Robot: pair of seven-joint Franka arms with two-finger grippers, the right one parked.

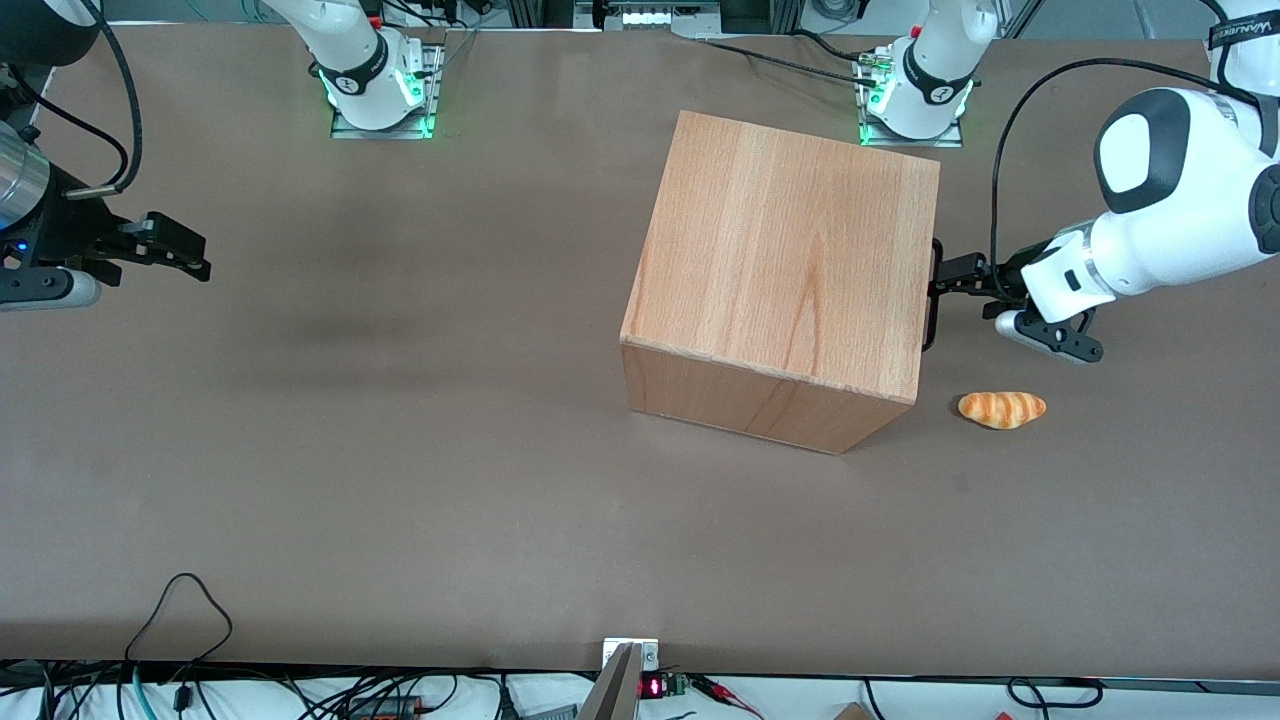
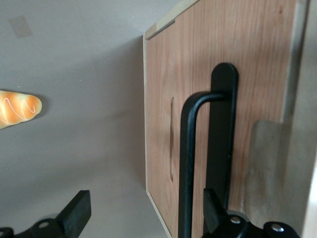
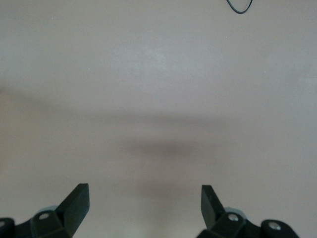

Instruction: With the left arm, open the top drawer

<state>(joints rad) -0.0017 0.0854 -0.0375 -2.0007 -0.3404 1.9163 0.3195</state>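
Tool (image 2: pixel 143 213) open, straddling black handle (image 2: pixel 190 163); drawer front (image 2: pixel 257 59) seen in wrist cam only; front cam: cabinet top (image 1: pixel 790 250).

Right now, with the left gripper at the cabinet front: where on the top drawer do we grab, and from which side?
Grab the black bar handle on the top drawer, mid-span, where it stands off the front panel. Approach straight at the drawer front, from the working arm's end of the table. The open gripper already straddles the bar, one finger between bar and panel. The drawer looks shut. Bread roll lies nearer the camera, apart.
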